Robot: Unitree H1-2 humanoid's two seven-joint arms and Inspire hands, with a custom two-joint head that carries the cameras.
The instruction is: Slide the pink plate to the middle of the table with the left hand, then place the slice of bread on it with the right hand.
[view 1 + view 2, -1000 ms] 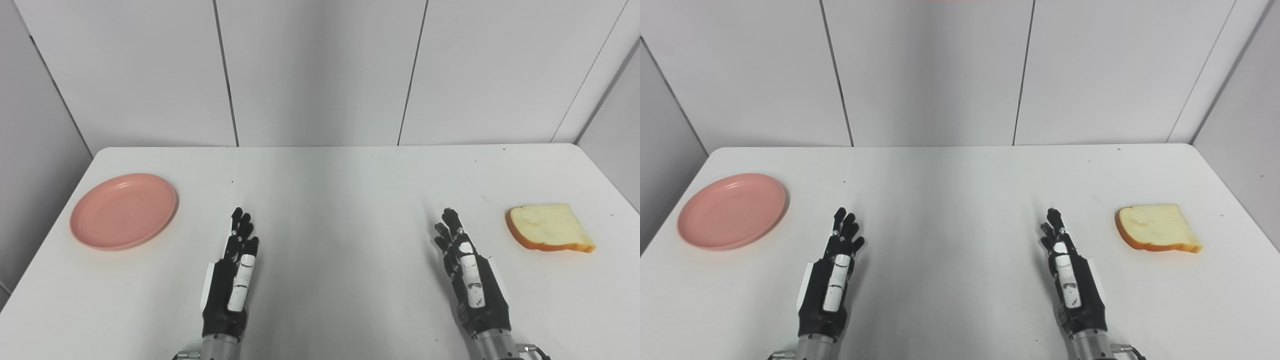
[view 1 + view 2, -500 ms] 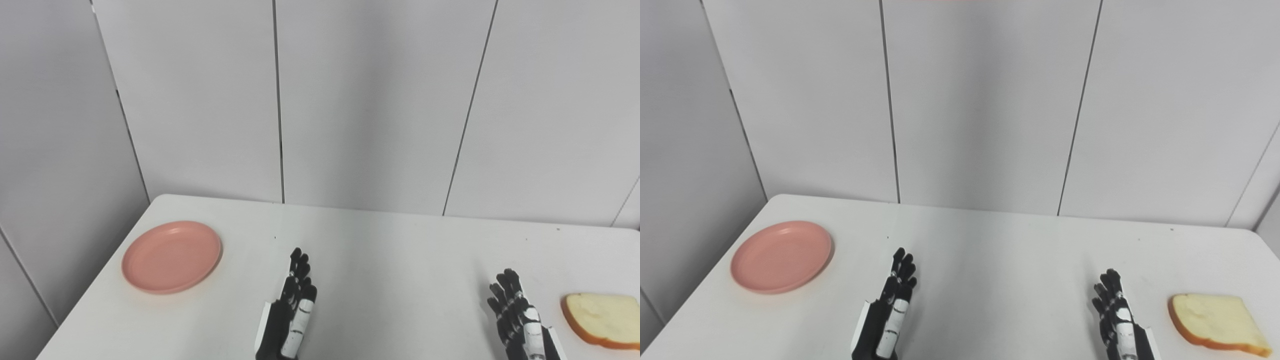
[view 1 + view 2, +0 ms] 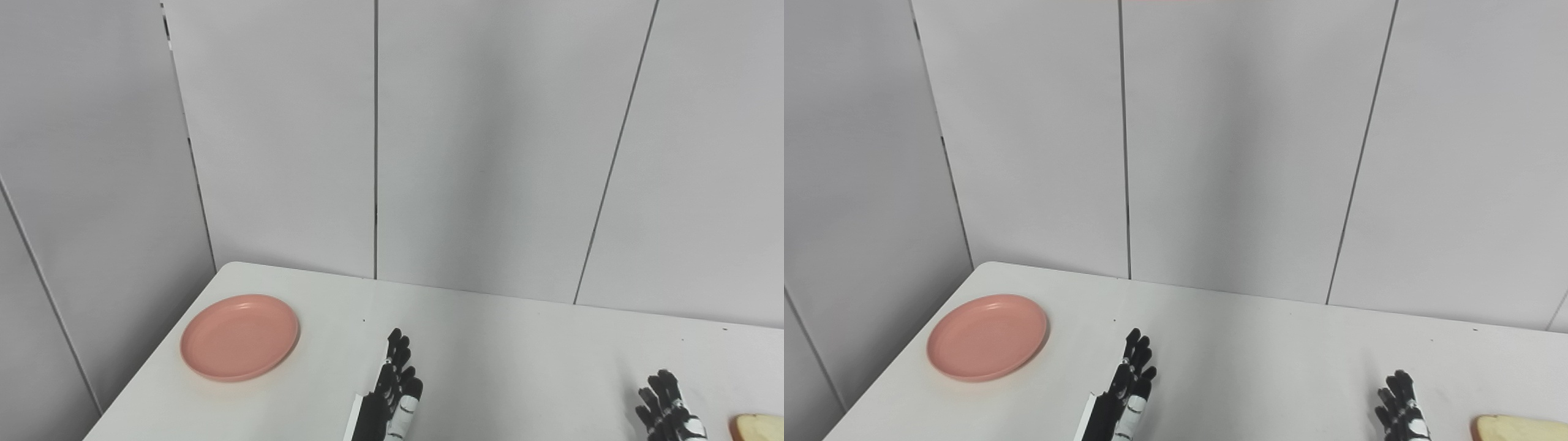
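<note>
The pink plate [image 3: 239,336] lies flat and bare near the table's left edge. My left hand [image 3: 392,394] rests at the bottom of the picture, to the right of the plate and apart from it, fingers straight and holding nothing. My right hand [image 3: 667,410] shows only its fingers at the bottom right, spread and bare. The slice of bread [image 3: 1519,427] lies on the table right of that hand, cut off by the bottom edge and apart from the fingers.
The white table [image 3: 508,343] stands against grey wall panels at the back and left. Its left edge runs close beside the plate. A few small dark specks mark the tabletop.
The camera has tilted up and turned left, so the whole scene has slid down and right in the picture. Both hands have moved forward, while the plate and the bread keep their places on the table.
</note>
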